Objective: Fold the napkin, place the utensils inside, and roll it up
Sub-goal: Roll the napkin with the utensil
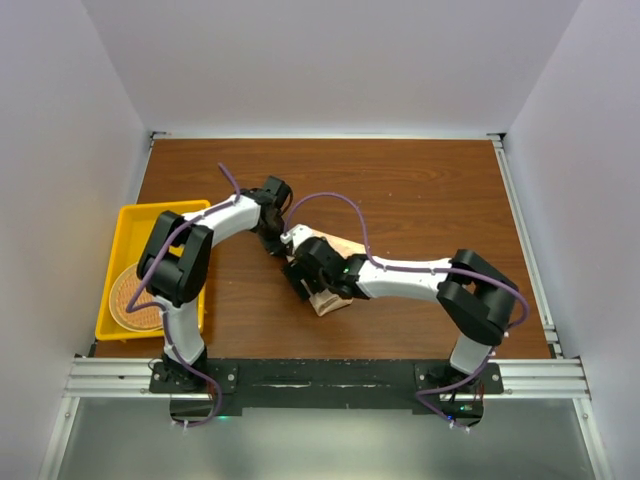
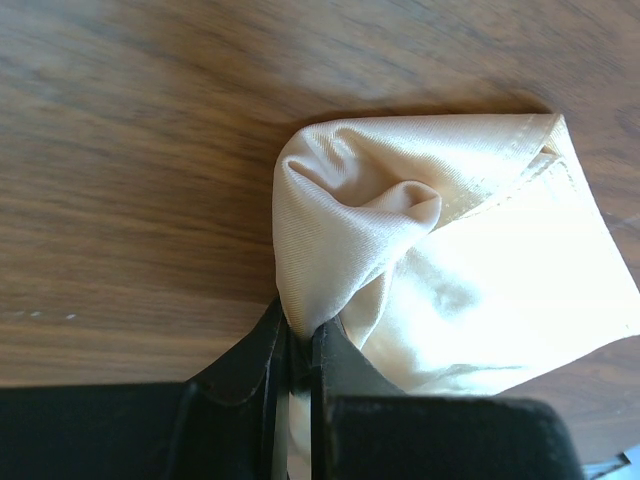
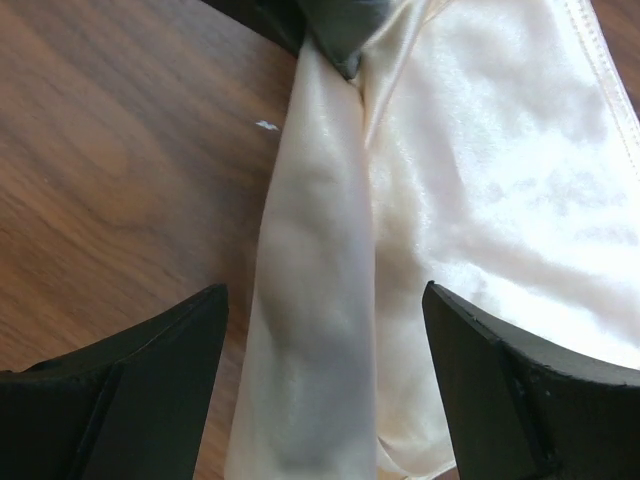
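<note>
Peach satin napkin (image 1: 333, 300) lies bunched mid-bench (image 1: 420, 190), centre of the top view, mostly hidden under both wrists. Left hand (image 2: 296, 352) is clenched on a gathered fold, with the cloth pinched between its jaws at bottom centre of its wrist view. Right hand (image 3: 322, 292) is released: jaws wide, straddling a twisted ridge of the cloth with a gap on each side. Yellow tray (image 1: 130, 215) holding a wicker mat (image 1: 133, 295) sits at the left edge.

2 arms bent inward, wrists close together.
Left gripper (image 2: 300, 340) is pinched shut on napkin (image 2: 480, 250); right gripper (image 3: 325, 300) is held with jaws wide apart.
</note>
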Robot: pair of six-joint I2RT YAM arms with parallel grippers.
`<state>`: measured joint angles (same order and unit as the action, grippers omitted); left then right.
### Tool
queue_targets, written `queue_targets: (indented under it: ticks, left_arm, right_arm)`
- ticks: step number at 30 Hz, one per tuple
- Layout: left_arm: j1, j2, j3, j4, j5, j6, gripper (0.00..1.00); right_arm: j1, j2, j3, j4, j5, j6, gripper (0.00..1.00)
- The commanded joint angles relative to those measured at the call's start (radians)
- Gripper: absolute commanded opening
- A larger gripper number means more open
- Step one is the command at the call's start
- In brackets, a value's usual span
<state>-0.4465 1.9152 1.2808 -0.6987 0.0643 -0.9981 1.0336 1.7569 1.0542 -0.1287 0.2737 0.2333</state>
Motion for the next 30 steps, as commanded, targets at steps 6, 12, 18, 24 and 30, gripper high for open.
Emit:
queue_targets:
  ticks: [6,12,18,24,30]
  left_arm:
    - [-0.008,0.002,-0.031,0.018,0.014,-0.016,0.0]
    - [-0.008,0.027,0.017,-0.057,-0.003,-0.063,0.0]
    - [-0.008,0.036,0.031,-0.09,-0.004,-0.088,0.0]
    - [-0.008,0.038,0.032,-0.11,-0.006,-0.1,0.0]
    - [-0.008,0.035,0.04,-0.133,-0.015,-0.105,0.0]
  right_arm:
    - [-0.011,-0.122,-0.065,0.155,-0.011,-0.047,0.83]
    - [0.008,-0.068,-0.025,0.172,-0.01,-0.054,0.71]
    - [0.028,-0.018,-0.023,0.201,0.028,-0.057,0.68]
    - [0.046,0.047,0.004,0.215,0.076,-0.071,0.67]
    - [0.06,0.101,0.03,0.164,0.174,-0.022,0.38]
